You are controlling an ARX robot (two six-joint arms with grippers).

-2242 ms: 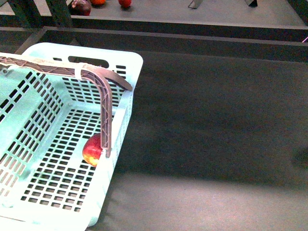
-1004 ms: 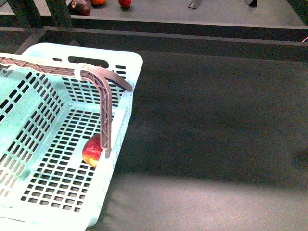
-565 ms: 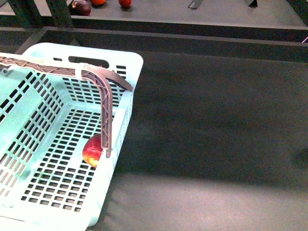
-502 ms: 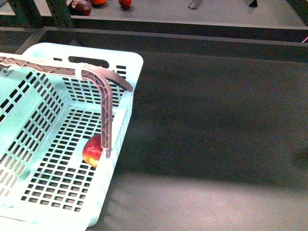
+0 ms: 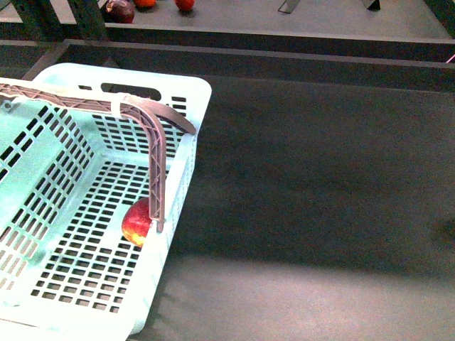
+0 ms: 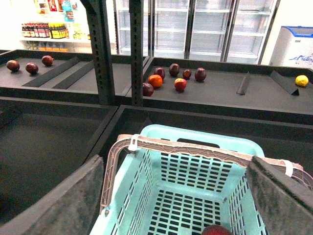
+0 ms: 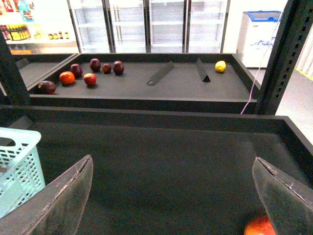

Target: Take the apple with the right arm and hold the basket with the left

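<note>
I see my left gripper [image 6: 178,205] with its fingers spread wide and nothing between them, hanging above the near end of the pale turquoise basket [image 5: 192,85] without touching its brown handle [image 5: 158,163]. The apple [image 5: 136,222] lies on the basket floor, below and ahead of that gripper and against the side wall nearest my right arm. My right gripper [image 7: 176,205] is spread wide and empty too, over the dark bin floor and well apart from the basket, with a red-orange fruit [image 7: 259,228] just beside one fingertip, cut off by the frame edge.
</note>
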